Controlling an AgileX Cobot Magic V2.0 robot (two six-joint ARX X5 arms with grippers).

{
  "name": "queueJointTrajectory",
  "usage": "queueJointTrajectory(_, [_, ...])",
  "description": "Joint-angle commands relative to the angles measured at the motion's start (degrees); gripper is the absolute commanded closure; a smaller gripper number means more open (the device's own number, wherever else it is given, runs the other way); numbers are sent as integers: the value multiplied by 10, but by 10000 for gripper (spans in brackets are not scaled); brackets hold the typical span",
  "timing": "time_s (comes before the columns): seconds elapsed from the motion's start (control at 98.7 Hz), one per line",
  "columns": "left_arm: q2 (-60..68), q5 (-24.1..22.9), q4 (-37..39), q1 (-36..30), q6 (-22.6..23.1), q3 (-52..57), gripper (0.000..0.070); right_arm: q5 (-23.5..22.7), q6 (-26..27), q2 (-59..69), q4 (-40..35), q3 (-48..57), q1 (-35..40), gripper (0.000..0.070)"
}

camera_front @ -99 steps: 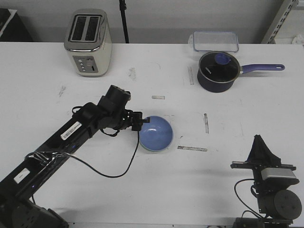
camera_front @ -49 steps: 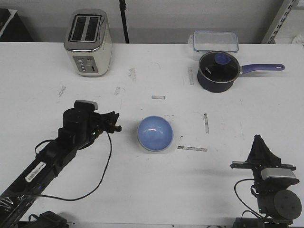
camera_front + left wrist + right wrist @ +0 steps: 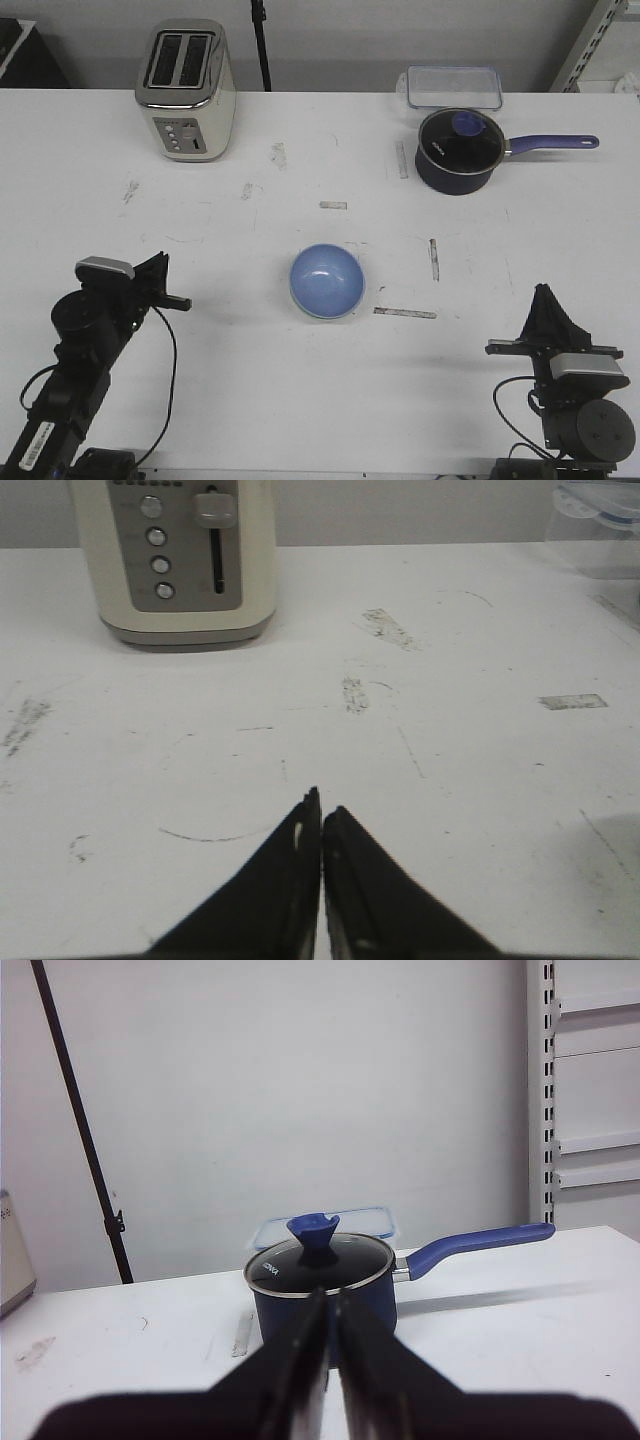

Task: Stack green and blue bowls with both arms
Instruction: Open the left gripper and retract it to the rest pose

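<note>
A blue bowl (image 3: 327, 281) stands upright in the middle of the table, with nothing touching it. No green bowl is in view. My left gripper (image 3: 160, 260) is raised at the near left, well to the left of the bowl. Its fingers are shut and empty in the left wrist view (image 3: 321, 807), pointing toward the toaster. My right gripper (image 3: 545, 293) rests at the near right, far from the bowl. It is shut on nothing (image 3: 329, 1297) and points at the saucepan.
A cream toaster (image 3: 186, 90) stands at the back left. A dark navy saucepan (image 3: 459, 150) with a purple handle is at the back right, with a clear lidded box (image 3: 453, 86) behind it. Scuffs and tape strips (image 3: 404, 313) mark the white table.
My left arm has pulled back from the blue bowl's left rim to the near left corner. The bowl has stayed put and the right arm has not moved.
</note>
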Motion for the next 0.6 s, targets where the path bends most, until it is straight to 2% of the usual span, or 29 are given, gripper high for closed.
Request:
queueJointTrajectory(0.0, [-21, -26, 8, 9, 13, -11, 699, 0, 3, -1, 6, 2, 1, 693])
queueJointTrajectory(0.091, [-58, -47, 2, 23, 12, -34, 699, 0, 3, -1, 6, 2, 1, 693])
queueJointTrajectory(0.294, [-132, -47, -40, 32, 12, -47, 699, 0, 3, -1, 7, 2, 1, 693])
queueJointTrajectory(0.587, [-210, -47, -41, 32, 12, -47, 699, 0, 3, -1, 6, 2, 1, 693])
